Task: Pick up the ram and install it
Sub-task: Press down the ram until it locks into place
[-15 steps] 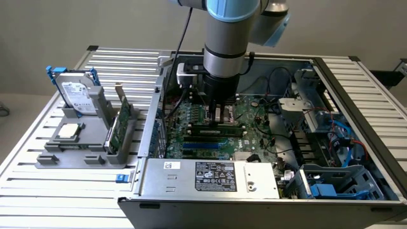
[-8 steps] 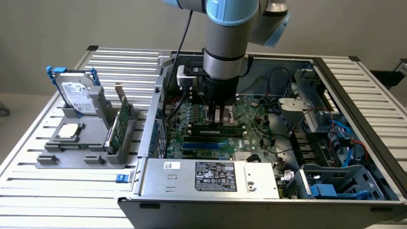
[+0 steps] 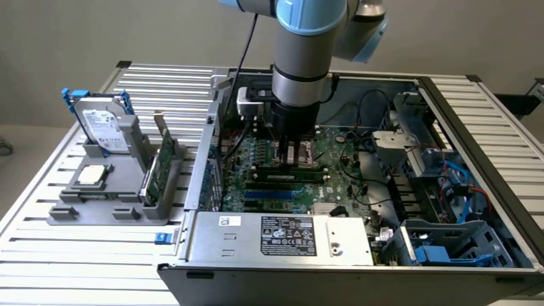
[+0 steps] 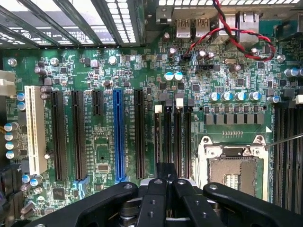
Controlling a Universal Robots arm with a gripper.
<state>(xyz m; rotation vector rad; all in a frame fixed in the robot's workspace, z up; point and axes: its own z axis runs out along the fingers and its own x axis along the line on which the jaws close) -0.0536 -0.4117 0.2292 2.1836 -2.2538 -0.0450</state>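
The gripper (image 3: 293, 152) hangs over the motherboard (image 4: 118, 71), jaws together above the ram (image 3: 293, 171) in its slot; thin, light, stiff, probably fragile; best held by its long edges.

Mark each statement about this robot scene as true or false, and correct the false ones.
1. The hard drive with blue rails stands in the grey holder outside the computer case. True.
2. The gripper hangs above the grey holder. False: it is down inside the case, over the motherboard.
3. The gripper is shut. True.
4. The case is closed by a side panel. False: it is open, with the motherboard exposed.
5. Every long expansion slot is black. False: one slot is blue and one is white.
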